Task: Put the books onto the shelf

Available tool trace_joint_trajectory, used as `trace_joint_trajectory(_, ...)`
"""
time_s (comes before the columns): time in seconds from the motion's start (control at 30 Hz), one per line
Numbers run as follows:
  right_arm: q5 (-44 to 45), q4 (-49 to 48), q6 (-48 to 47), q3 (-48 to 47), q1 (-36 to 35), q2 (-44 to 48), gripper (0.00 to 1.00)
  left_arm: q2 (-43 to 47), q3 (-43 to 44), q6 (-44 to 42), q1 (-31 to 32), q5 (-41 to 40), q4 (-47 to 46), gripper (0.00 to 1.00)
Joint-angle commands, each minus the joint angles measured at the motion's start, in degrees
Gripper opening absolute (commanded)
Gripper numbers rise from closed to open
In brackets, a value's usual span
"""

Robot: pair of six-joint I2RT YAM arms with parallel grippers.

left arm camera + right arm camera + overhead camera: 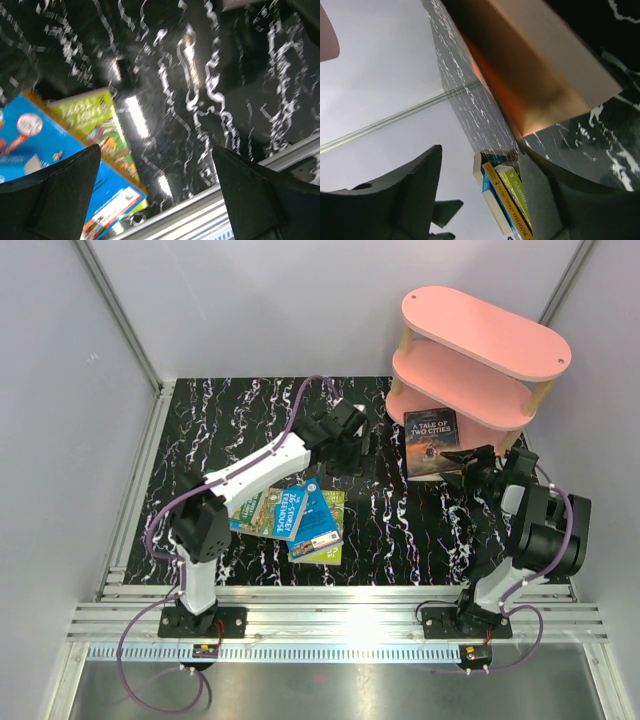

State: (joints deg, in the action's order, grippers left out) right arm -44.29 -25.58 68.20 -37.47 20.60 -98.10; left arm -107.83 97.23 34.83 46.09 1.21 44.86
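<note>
**Top view.** The shelf [480, 335] is standing at the far right of the bench [230, 420]. The dark book [431, 440] is lying just in front of the shelf, with its far end resting on the lowest board. The right gripper [462, 466] is sitting at the book corner that points away from the shelf. The stack of books [300, 515] is lying well to the left of the shelf, nearer the arm bases. The left gripper [352, 448] is hovering between that stack and the shelf.

**Left wrist view.** The left gripper [156, 150] is holding its jaws wide apart with nothing between them. A blue book [45, 145] and a yellow-green book [100, 120] are showing on the side away from the shelf.

**Right wrist view.** The right gripper [485, 160] is holding its jaws apart with the dark book [535, 65] outside them, beside one finger. A clear gap is showing between them, so no clamp is being made yet. The stack of books [502, 200] is showing beyond.

**Step in hand.** By judgement, the first book is already partly on the lowest board. The next move is calling for the jaws to clamp on the book edge. The book is then needing a push further onto the lowest board, held level so that it does not slip.
</note>
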Motion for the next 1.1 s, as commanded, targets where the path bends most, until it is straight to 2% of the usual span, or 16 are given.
trace_joint_trajectory(0.0,3.1,24.5,-16.7,-5.1,0.5,7.5,0.68,-5.0,9.3,0.4,-0.2,2.0,2.0,0.96)
trace_joint_trajectory(0.07,4.5,32.2,-22.0,-6.5,0.6,10.7,0.67,-7.1,11.9,0.5,-0.3,1.9,2.4,0.96)
trace_joint_trajectory(0.2,7.4,39.9,-27.9,-6.1,0.6,15.8,0.67,-6.9,11.9,0.3,-0.2,1.7,1.1,0.96)
trace_joint_trajectory(0.37,9.2,41.5,-29.0,-3.9,0.6,17.3,0.67,-3.5,6.1,-2.9,-0.3,2.4,-0.5,0.96)
trace_joint_trajectory(0.57,12.6,37.7,-25.7,-5.4,0.4,9.9,0.67,0.1,0.3,-7.1,-0.6,4.5,-0.9,0.96)
trace_joint_trajectory(0.77,14.5,32.6,-22.8,-9.1,-0.6,2.1,0.66,6.6,-6.9,-4.9,-4.5,8.7,-5.1,0.96)
trace_joint_trajectory(0.93,16.3,30.3,-18.6,-15.9,-7.0,-5.8,0.64,10.6,-11.4,-6.6,-7.8,9.4,-6.6,0.96)
trace_joint_trajectory(1.07,18.0,29.7,-15.1,-20.9,-11.8,-11.9,0.56,12.9,-15.3,-7.1,-10.1,9.9,-7.5,0.96)
